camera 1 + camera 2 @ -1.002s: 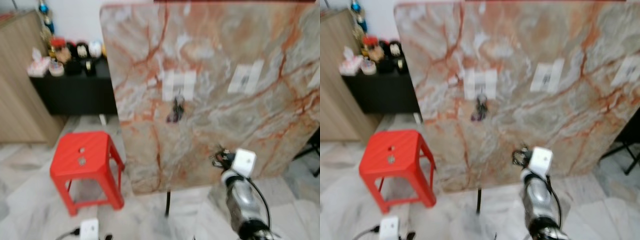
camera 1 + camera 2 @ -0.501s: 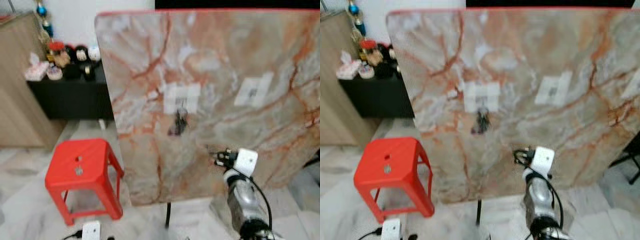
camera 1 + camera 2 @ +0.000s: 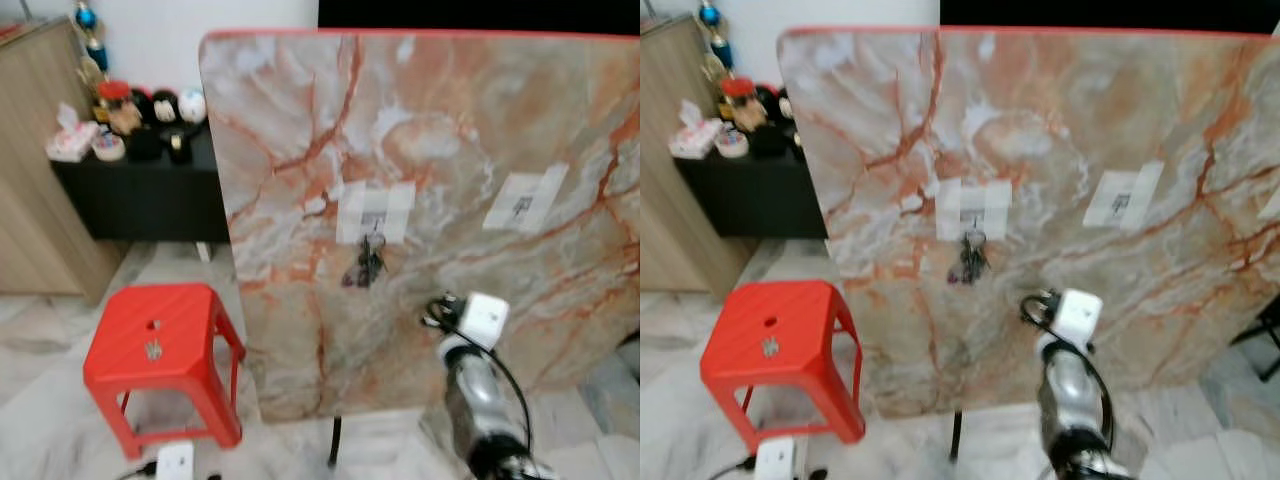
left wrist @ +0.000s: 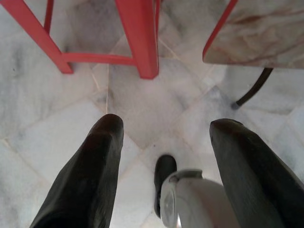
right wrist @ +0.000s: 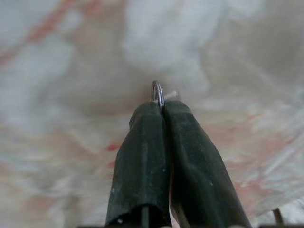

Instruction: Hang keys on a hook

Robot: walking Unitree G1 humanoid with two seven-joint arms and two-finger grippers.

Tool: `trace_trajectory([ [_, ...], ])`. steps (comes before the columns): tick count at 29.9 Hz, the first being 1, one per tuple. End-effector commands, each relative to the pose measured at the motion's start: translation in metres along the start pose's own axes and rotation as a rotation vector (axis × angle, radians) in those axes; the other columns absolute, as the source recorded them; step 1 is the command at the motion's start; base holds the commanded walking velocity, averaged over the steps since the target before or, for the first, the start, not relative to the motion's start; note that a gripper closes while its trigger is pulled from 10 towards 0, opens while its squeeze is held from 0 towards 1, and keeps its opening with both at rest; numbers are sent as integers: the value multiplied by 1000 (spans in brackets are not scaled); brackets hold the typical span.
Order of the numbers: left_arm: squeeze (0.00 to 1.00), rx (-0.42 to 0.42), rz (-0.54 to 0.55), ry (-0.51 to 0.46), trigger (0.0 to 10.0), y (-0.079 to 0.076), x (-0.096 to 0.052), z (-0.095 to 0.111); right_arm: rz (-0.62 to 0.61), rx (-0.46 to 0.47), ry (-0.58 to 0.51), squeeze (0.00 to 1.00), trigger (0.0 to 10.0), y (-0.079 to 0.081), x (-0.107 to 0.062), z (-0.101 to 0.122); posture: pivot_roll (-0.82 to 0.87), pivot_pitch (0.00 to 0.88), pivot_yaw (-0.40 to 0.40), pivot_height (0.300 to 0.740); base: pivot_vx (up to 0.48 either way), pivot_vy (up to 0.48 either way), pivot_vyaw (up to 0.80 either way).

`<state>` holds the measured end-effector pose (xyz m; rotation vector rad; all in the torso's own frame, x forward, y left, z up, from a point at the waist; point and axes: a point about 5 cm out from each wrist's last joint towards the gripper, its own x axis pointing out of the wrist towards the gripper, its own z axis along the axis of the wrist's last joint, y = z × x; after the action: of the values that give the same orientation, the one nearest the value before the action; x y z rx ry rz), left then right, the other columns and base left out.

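An upright marbled board (image 3: 300, 150) carries white tape patches with small hooks. A dark bunch of keys (image 3: 366, 265) hangs from the hook on the left patch (image 3: 376, 212). The second patch (image 3: 524, 200), further right, has a small hook with nothing hanging on it. My right arm (image 3: 470, 390) is raised in front of the board, below and between the two patches. In the right wrist view my right gripper (image 5: 161, 107) is shut on a thin metal key ring (image 5: 157, 91), close to the marbled surface. My left gripper (image 4: 166, 126) hangs open above the floor.
A red plastic stool (image 3: 155, 345) stands on the marble floor left of the board. Behind it is a black cabinet (image 3: 140, 190) with small items on top, beside a wooden cupboard (image 3: 35, 180). A black leg (image 3: 333, 440) sticks out under the board.
The whole picture has shifted, so the camera moved and the board looks slightly nearer. My right arm stays raised before the board in much the same pose.
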<state>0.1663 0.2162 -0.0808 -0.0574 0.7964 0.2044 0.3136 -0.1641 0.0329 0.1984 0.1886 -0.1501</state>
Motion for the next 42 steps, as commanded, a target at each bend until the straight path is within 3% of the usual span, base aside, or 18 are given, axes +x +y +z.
trace_trajectory([
  [1,0,-10,-13,29,10000,-4,-2,-9,-51,-14,-59,0,10000,-12,2,11,60,0,-49,740,0,0,0],
  [13,0,-13,-22,29,10000,-6,-2,-9,-229,-10,-262,0,10000,-29,16,62,61,0,-46,740,0,0,0],
  [18,0,-15,-26,36,10000,-6,-3,-10,-303,-133,-384,0,10000,-31,23,97,59,0,-43,740,0,0,0],
  [21,0,-16,-27,40,10000,-7,-3,-11,-333,-176,-386,0,10000,-32,27,107,57,0,-41,740,0,0,0],
  [29,0,-24,-19,48,10000,-4,-3,-12,-290,-329,-363,0,10000,-18,37,117,60,0,-42,740,0,0,0],
  [42,0,-29,-20,51,10000,-4,-3,-12,-308,-399,-375,0,10000,-14,40,122,65,0,-41,740,0,0,0],
])
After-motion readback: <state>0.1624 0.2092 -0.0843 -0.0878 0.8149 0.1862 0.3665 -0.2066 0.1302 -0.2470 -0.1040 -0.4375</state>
